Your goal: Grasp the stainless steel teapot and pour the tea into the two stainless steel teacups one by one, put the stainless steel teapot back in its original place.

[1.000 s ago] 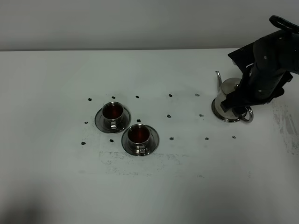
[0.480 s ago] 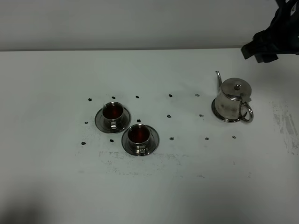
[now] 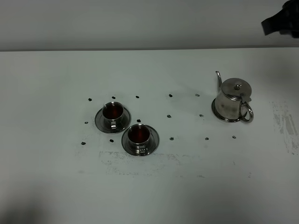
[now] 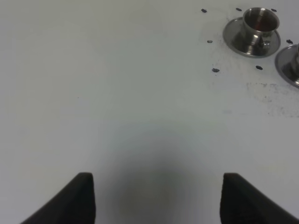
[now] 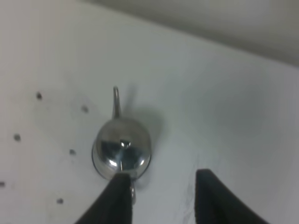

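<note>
On the white desk (image 3: 56, 177), our shiny steel teapot (image 3: 232, 101) stood released; both hands were open, empty; spills seemed unlikely.

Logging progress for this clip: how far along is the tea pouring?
Looks essentially done. Both cups hold dark tea, and the teapot stands upright on the desk. The right gripper is open above it, holding nothing; the left gripper is open too. Nothing visible remains.
</note>
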Available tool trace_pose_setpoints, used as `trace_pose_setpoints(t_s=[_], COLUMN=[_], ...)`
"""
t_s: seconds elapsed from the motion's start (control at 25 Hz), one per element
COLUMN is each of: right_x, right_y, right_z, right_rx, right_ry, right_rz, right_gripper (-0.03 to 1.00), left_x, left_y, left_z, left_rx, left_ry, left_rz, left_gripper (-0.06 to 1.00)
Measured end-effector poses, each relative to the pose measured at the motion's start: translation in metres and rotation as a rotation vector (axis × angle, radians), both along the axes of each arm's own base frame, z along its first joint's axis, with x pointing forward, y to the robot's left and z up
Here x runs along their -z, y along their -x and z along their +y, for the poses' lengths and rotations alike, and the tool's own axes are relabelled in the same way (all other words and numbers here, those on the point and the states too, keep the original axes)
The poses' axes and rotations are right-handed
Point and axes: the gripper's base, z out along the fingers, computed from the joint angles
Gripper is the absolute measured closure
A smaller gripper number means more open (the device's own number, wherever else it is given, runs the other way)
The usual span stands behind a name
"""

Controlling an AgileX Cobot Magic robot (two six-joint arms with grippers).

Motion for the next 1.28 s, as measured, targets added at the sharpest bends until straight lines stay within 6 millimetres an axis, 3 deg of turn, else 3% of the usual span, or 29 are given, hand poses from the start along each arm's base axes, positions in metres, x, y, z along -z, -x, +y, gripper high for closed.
trace_pose_setpoints(t_s=[0.2, 0.32, 0.4, 0.52, 0.64, 0.8, 0.92, 1.28], right_x=[-0.056, -0.066, -0.058, -0.030, 0.014, 0.061, 0.087, 0.115], right_y=[0.072, 0.129, 0.167, 0.222, 0.254, 0.278, 0.281, 0.288], right_z=[-0.008, -0.014, -0.017, -0.023, -0.025, -0.025, -0.023, -0.024], right_rx=[0.004, 0.006, 0.002, -0.005, -0.015, -0.027, -0.034, -0.033], right_ry=[-0.042, -0.088, -0.105, -0.126, -0.155, -0.179, -0.199, -0.198], right_rz=[-0.212, -0.288, -0.318, -0.356, -0.336, -0.319, -0.280, -0.263], right_gripper=[0.70, 0.73, 0.75, 0.75, 0.75, 0.75, 0.75, 0.75], left_x=[0.000, 0.000, 0.000, 0.000, 0.000, 0.000, 0.000, 0.000], left_y=[0.000, 0.000, 0.000, 0.000, 0.000, 0.000, 0.000, 0.000], left_z=[0.000, 0.000, 0.000, 0.000, 0.000, 0.000, 0.000, 0.000], left_rx=[0.000, 0.000, 0.000, 0.000, 0.000, 0.000, 0.000, 0.000], left_ry=[0.000, 0.000, 0.000, 0.000, 0.000, 0.000, 0.000, 0.000], left_rz=[0.000, 0.000, 0.000, 0.000, 0.000, 0.000, 0.000, 0.000], left_gripper=[0.37, 0.37, 0.37, 0.37, 0.37, 0.37, 0.37, 0.37])
